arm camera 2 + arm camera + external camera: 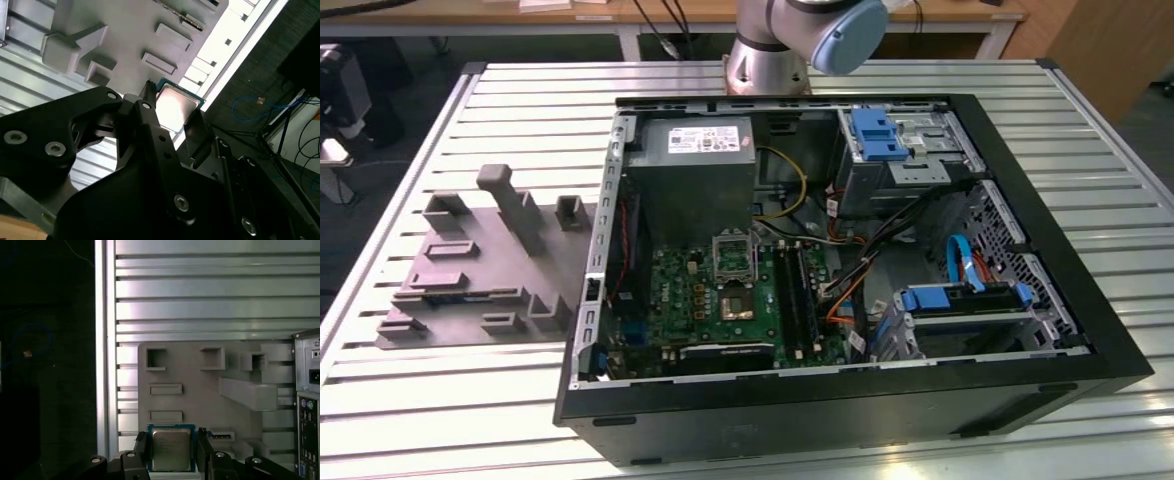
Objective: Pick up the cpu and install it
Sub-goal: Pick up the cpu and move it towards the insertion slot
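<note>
Pinching the cpu [171, 449] by two opposite edges, the gripper [171, 442] has its black fingers [141, 447] closed against the chip, one on either side; the chip lies flat between them with its silvery metal top facing the camera and a thin greenish rim showing round it. In the second wrist view the same cpu [175, 105] sits bright between the gripper [174, 107] fingers [192, 132], seen from a slant. It is held up off the grey fixture tray [200, 390], which lies behind it in both wrist views with its shallow rectangular recesses and raised blocks. The tray rests on the slatted aluminium table [200, 305]; the rear panel of the black computer case [307, 390] stands just beside the tray.

In the exterior view the fixture tray [467, 290] lies on the table [454, 400] toward the exterior view's left, just beside the open computer case [1067, 330]. Inside the case, the green motherboard [707, 300] carries a silver socket frame [734, 252]; a grey power supply [694, 165] sits beyond it and blue drive brackets [878, 135] lie toward the exterior view's right. The robot arm [801, 35] rises from the far side of the table, behind the case.
</note>
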### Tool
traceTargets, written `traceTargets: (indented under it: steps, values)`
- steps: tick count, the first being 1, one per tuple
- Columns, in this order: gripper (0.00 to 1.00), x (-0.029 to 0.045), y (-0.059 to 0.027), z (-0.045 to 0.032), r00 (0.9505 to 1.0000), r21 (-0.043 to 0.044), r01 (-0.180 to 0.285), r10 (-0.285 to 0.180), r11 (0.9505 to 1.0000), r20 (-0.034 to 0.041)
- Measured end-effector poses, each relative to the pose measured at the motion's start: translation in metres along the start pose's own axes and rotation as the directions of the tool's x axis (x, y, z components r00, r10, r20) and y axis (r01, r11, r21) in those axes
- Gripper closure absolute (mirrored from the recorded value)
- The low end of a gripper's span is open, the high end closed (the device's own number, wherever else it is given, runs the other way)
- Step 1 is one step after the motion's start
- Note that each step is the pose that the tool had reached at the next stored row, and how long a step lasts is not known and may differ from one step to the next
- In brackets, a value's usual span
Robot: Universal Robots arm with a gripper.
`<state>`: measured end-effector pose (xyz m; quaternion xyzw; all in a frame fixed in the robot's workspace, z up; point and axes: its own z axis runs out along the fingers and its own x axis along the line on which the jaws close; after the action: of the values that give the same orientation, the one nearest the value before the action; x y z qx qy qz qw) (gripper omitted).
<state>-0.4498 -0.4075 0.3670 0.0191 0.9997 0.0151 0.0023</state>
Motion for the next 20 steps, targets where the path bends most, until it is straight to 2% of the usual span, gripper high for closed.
traceTargets:
  steps: [9,16,20]
  values:
    - [0.53,-0.0002,0.0011,-0.0355,1.0000,0.0001,-0.004,0.004,1.0000,0.0000]
    - [0.53,-0.0003,0.0011,-0.0362,1.0000,-0.0001,-0.004,0.004,1.0000,0.0001]
    - [0.53,-0.0047,0.0013,-0.0361,1.0000,-0.0002,-0.004,0.004,1.0000,0.0002]
